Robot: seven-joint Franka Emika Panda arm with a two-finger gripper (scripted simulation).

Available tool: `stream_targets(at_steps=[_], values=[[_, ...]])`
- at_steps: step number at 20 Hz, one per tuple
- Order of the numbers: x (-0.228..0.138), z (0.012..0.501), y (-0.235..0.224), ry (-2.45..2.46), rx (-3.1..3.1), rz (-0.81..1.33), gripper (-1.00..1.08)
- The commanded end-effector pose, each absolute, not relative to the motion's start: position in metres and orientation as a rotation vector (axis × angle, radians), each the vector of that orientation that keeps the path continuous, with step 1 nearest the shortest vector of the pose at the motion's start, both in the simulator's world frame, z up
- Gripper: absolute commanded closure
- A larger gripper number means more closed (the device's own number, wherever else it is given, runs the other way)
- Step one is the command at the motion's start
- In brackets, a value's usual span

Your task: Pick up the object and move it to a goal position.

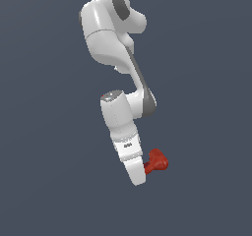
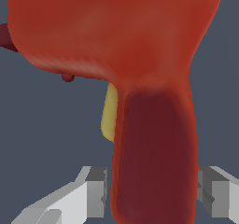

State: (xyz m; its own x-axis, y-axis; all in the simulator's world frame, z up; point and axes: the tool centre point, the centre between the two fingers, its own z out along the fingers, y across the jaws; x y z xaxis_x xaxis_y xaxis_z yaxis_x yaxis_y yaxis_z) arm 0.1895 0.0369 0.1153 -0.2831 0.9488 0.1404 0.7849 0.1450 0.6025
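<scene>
The object is a small red L-shaped piece with a lumpy wide end. It sticks out to the exterior view's right from the tip of my white gripper. Through the wrist camera the object fills most of the picture, its darker handle running down between my two grey fingers, which stand either side of it. My gripper is open around the handle. A small yellow part shows beside the handle under the wide end.
The white arm hangs down from the top of the exterior view over a plain dark grey-blue ground.
</scene>
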Motion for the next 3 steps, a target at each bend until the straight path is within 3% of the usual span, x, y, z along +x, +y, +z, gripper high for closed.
stream_targets(at_steps=[1,3], values=[[0.1918,0.1202,0.0386,2.149,1.669,0.874,1.08],[0.1915,0.1199,0.0391,2.151,1.669,0.874,1.08]])
